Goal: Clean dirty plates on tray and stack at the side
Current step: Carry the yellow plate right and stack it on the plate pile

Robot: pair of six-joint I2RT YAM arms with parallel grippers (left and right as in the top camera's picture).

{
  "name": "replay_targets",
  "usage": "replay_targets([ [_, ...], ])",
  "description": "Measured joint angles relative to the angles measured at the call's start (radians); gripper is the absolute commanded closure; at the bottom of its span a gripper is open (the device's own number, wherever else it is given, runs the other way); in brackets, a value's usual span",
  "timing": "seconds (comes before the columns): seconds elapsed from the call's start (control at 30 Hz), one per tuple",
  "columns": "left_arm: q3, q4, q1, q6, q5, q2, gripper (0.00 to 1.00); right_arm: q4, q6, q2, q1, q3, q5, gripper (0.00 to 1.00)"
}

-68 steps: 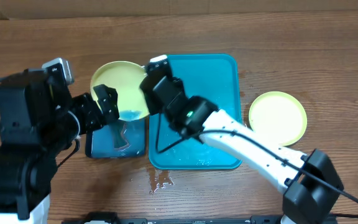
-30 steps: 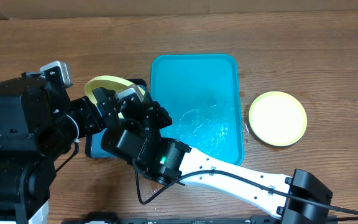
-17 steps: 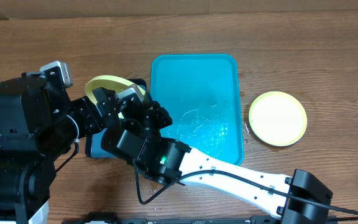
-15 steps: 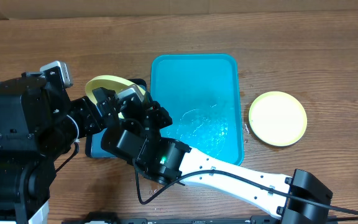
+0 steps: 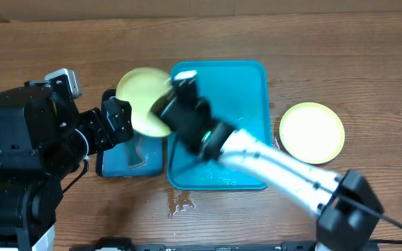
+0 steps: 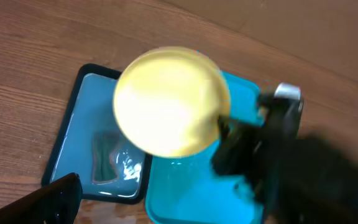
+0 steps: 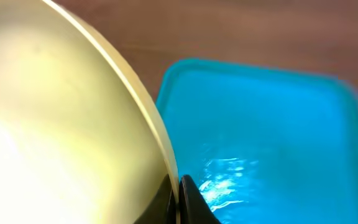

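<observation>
right gripper (image 7: 178, 196) is pressed together on the rim of a yellow-green plate (image 5: 142, 102), pinching its right edge. From the right wrist view I can see the fingertips closed on the lime rim. The plate is off the table (image 5: 340, 56), face toward the overhead camera, hanging over the top of the small black-rimmed blue tray (image 5: 132, 166) and the upper-left corner of the teal tray (image 5: 246, 87). The arm is motion-blurred and I can't tell whether the plate face has any smears. The teal tray has nothing standing on it that I can see, only a wet sheen on its floor. A second plate (image 5: 312, 132) lies flat on the wood, just beside the teal tray's right rim and not touching it. left gripper (image 5: 119, 118) has its fingers spread and holds nothing; it sits over the small tray's upper-left part, close to the held plate's left edge. The small tray holds shiny liquid. There is a water puddle (image 5: 180, 203) on the table in front of the teal tray.
</observation>
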Motion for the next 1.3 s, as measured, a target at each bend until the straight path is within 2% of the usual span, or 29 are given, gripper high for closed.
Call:
replay_targets([
  [0.1, 0.000, 0.000, 0.000, 0.000, 0.000, 0.000, 0.00, 0.000, 0.078, -0.001, -0.197, 0.000, -0.339, 0.96],
  [0.23, 0.000, 0.000, 0.000, 0.000, 0.000, 0.000, 0.00, -0.040, 0.115, -0.023, -0.424, 0.000, -0.689, 0.96],
  [0.3, 0.000, 0.000, 0.000, 0.000, 0.000, 0.000, 0.00, -0.098, 0.126, -0.052, -0.529, 0.000, -0.792, 0.96],
  [0.4, 0.000, 0.000, 0.000, 0.000, 0.000, 0.000, 0.00, -0.273, 0.129, -0.107, -0.716, 0.002, -0.882, 0.96],
  [0.53, 0.000, 0.000, 0.000, 0.000, 0.000, 0.000, 0.00, -0.467, 0.111, -0.120, -0.925, -0.003, -0.822, 0.96],
  [0.73, 0.000, 0.000, 0.000, 0.000, 0.000, 0.000, 0.00, -0.495, 0.085, -0.107, -1.081, -0.181, -0.698, 0.96],
  [0.9, 0.000, 0.000, 0.000, 0.000, 0.000, 0.000, 0.00, -0.510, 0.061, -0.086, -1.146, -0.287, -0.695, 0.96],
  [1.3, 0.000, 0.000, 0.000, 0.000, 0.000, 0.000, 0.00, -0.536, 0.042, -0.086, -1.192, -0.328, -0.585, 0.96],
])
